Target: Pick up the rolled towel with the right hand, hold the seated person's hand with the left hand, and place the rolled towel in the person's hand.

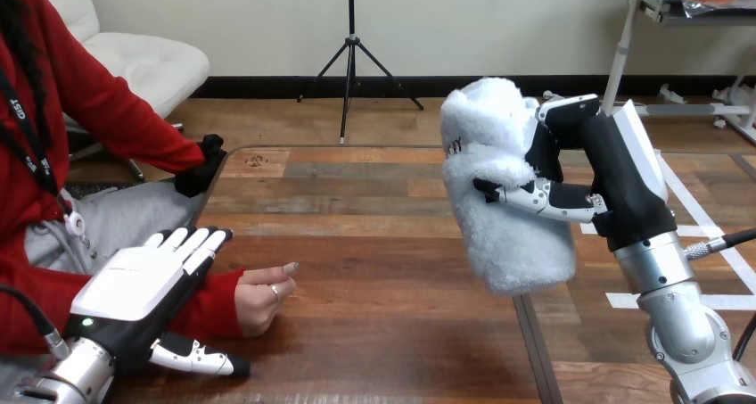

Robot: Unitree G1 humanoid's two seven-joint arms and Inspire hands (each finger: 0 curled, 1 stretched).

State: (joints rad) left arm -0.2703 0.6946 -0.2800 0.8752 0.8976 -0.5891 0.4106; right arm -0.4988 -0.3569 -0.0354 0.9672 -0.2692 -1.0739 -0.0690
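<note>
The right hand (617,177) is wrapped around the rolled towel (495,150), its thumb curled across the front of the roll and its fingers gone behind it, so the grip is plainly closed on the fluffy white bundle. The towel stands nearly upright in that grasp, slightly tilted, and is lifted well clear of the counter (383,243), over its right part. The silver forearm rises from the lower right corner to meet it. Over on the other side, the left hand (134,288) lies low near the counter's near left edge with its fingers stretched out straight and its thumb held out to the side, gripping nothing. It sits over the person's red-sleeved wrist, though whether it touches the sleeve I cannot tell. Just beyond its fingers, the person's hand (263,299) rests on the wooden counter, loosely curled, well apart from the raised towel.
</note>
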